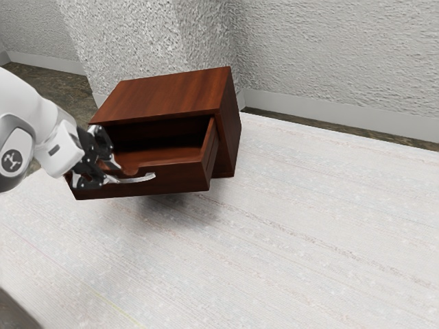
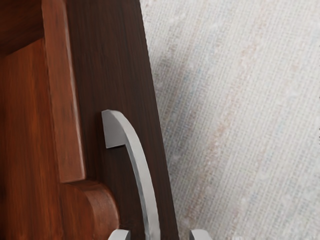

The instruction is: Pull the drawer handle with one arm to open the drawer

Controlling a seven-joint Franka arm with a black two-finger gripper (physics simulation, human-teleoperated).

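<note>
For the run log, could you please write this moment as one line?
gripper: open, straddling handle | drawer: partly out

My gripper (image 1: pixel 92 177) is looking like matt black plastic, and my arm (image 1: pixel 20 137) is wearing a smooth white shell with a slight sheen. The cabinet (image 1: pixel 171 96) and its drawer (image 1: pixel 175 184) are showing polished reddish-brown wood with fine grain. The handle (image 2: pixel 134 160) is gleaming as smooth grey metal. The table (image 1: pixel 309 240) is looking pale, matt and finely streaked; the wall (image 1: pixel 329 41) is showing rough grey plaster.
</note>
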